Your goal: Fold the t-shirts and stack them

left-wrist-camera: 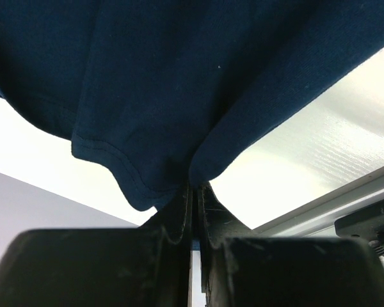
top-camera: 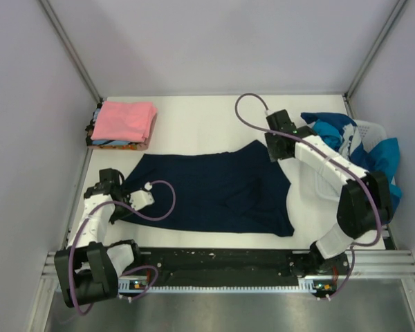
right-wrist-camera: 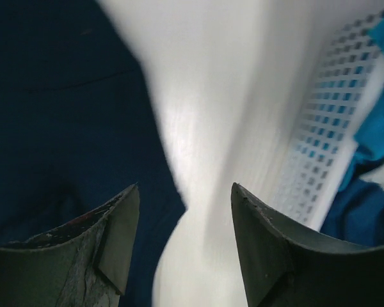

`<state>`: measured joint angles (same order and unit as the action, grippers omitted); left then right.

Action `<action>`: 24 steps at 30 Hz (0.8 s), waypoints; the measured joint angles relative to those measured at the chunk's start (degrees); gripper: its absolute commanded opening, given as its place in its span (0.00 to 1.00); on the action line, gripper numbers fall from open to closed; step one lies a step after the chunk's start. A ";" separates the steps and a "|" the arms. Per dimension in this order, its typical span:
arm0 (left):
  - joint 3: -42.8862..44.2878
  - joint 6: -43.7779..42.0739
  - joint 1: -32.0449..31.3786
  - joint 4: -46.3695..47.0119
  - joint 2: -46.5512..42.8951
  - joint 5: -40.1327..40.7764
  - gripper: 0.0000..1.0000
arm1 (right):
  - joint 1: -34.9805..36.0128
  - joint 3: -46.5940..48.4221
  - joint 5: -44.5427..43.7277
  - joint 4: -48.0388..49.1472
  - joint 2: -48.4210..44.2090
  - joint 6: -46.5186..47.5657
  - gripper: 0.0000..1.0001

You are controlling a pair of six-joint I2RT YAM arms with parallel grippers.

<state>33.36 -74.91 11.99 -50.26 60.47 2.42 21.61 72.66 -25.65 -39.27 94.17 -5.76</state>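
A dark navy t-shirt (top-camera: 218, 190) lies spread across the middle of the white table. My left gripper (top-camera: 144, 188) is at the shirt's left edge, shut on a pinch of the navy cloth (left-wrist-camera: 198, 163), which bunches where the jaws meet. My right gripper (top-camera: 277, 153) is open and empty, just above the shirt's far right corner (right-wrist-camera: 83, 128). A pink folded t-shirt (top-camera: 126, 121) tops a small stack at the far left. Teal and blue shirts with white (top-camera: 373, 149) fill the basket at the right.
The white slatted basket (top-camera: 369, 130) stands at the far right and shows in the right wrist view (right-wrist-camera: 320, 121). Grey walls close in the left, back and right sides. A metal rail (top-camera: 228, 266) runs along the near edge.
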 measured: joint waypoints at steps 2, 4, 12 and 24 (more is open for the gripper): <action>0.00 0.00 0.00 -0.42 -0.39 -0.02 0.02 | 3.10 -1.53 4.81 -0.98 -4.31 -0.39 0.58; 0.00 -0.02 -0.02 -0.85 -0.98 -0.04 0.05 | 5.46 -3.65 12.72 -1.29 -8.22 -0.35 0.57; 0.07 -0.02 0.00 -1.90 -1.79 -0.22 0.62 | 6.71 -9.57 30.45 -1.84 -11.19 -4.96 0.54; 20.22 7.63 -18.78 -3.78 -3.39 -18.21 0.62 | 4.37 -10.36 33.97 5.20 2.05 -13.09 0.05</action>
<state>53.58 -67.29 -6.79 -54.04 57.08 -15.79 25.98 62.30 8.32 -34.06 96.23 -18.85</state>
